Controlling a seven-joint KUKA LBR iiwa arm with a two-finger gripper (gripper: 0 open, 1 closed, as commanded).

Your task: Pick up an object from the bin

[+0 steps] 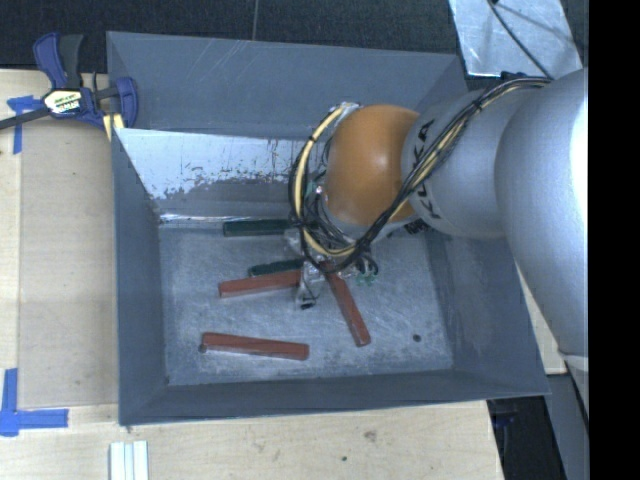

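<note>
My gripper (pixel 309 288) is low in the middle of the bin, under the arm's wrist. It stands at the right end of a red-brown stick (pixel 257 286) that lies nearly level. A short dark green stick (pixel 274 266) lies just above that one, its right end under the gripper. A second red-brown stick (pixel 349 311) slants down to the right from the gripper. Whether any of them is gripped is hidden.
A longer dark green stick (pixel 254 226) lies by the back wall. A third red-brown stick (pixel 255 346) rests near the front wall at the left. The arm and its cables cover the bin's right back part.
</note>
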